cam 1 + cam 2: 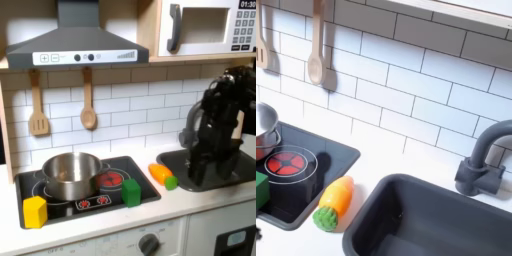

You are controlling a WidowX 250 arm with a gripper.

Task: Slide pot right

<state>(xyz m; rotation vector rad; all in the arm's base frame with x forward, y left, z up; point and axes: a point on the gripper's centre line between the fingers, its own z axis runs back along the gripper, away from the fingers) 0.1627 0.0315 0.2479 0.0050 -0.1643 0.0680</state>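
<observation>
The shiny silver pot (70,173) stands on the back left burner of the black toy stovetop (60,196), and a sliver of the pot (263,126) shows at the second exterior view's left edge. My black arm rises at the first exterior view's right, over the sink. The gripper (200,168) hangs low there, well to the right of the pot and apart from it. Its dark fingers blend into the basin, so their spacing is unclear.
A yellow block (35,211) and a green block (131,192) sit on the stove's front edge. An orange toy carrot (335,201) lies between stove and dark sink (406,225). A grey faucet (480,160) stands behind the basin. Wooden utensils (38,105) hang on the tiled wall.
</observation>
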